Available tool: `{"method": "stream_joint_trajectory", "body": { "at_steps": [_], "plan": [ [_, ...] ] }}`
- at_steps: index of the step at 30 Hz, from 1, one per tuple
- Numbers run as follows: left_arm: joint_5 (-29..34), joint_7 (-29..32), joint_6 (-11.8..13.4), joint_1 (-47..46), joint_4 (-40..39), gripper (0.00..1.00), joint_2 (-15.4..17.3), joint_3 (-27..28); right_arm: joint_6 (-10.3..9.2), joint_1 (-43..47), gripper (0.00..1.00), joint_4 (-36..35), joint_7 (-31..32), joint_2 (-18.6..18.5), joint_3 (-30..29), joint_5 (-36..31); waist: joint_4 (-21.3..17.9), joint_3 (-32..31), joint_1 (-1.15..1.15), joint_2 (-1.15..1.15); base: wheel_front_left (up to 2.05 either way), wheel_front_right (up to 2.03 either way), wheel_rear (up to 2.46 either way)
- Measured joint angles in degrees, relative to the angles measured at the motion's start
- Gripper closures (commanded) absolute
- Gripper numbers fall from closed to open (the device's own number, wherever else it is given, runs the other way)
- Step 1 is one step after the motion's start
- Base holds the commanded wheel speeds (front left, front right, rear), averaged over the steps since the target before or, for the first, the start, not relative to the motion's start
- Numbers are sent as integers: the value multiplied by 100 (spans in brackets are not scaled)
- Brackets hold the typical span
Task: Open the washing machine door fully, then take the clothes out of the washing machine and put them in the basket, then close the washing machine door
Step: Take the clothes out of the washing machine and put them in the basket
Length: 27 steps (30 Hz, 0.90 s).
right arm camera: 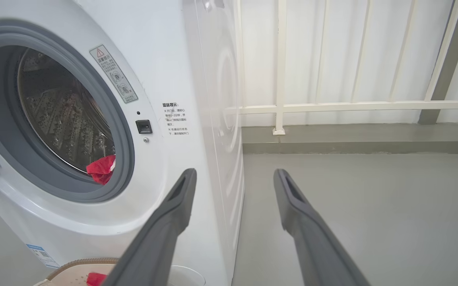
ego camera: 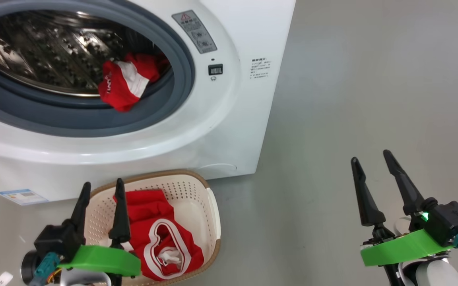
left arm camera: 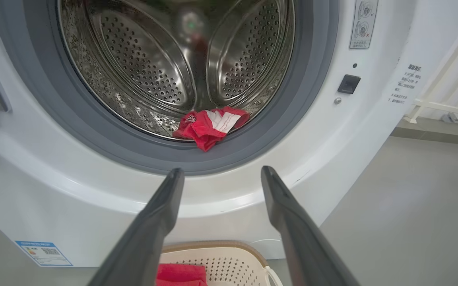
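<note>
Machine (ego camera: 229, 119) mouth stands uncovered. One red garment (ego camera: 123, 85) lies at the drum's front lip, right side, spilling onto the grey ring (ego camera: 181, 79). Basket (ego camera: 197, 186) sits on the floor (ego camera: 352, 79), close against the machine's foot. A second garment (ego camera: 161, 234), red with white trim, lies in it.

Left gripper (ego camera: 103, 182): fingers apart, empty, over the basket's left edge, below and well short of the drum garment. Right gripper (ego camera: 371, 155): fingers apart, empty, over bare floor, well right of machine and basket.
</note>
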Motion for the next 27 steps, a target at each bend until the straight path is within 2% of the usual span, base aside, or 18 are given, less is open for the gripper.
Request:
{"method": "stream_joint_trajectory", "body": {
  "at_steps": [10,27],
  "plan": [
    [123,0,160,427,-577,0,-52,142,0,264,0,-23,0,2,-103,-98,31,-352,0,0,0,0,0],
    [218,160,383,1243,-1369,0,-46,51,0,855,0,-297,0,32,-405,-189,-26,-859,0,0,0,0,0]
  ]
}}
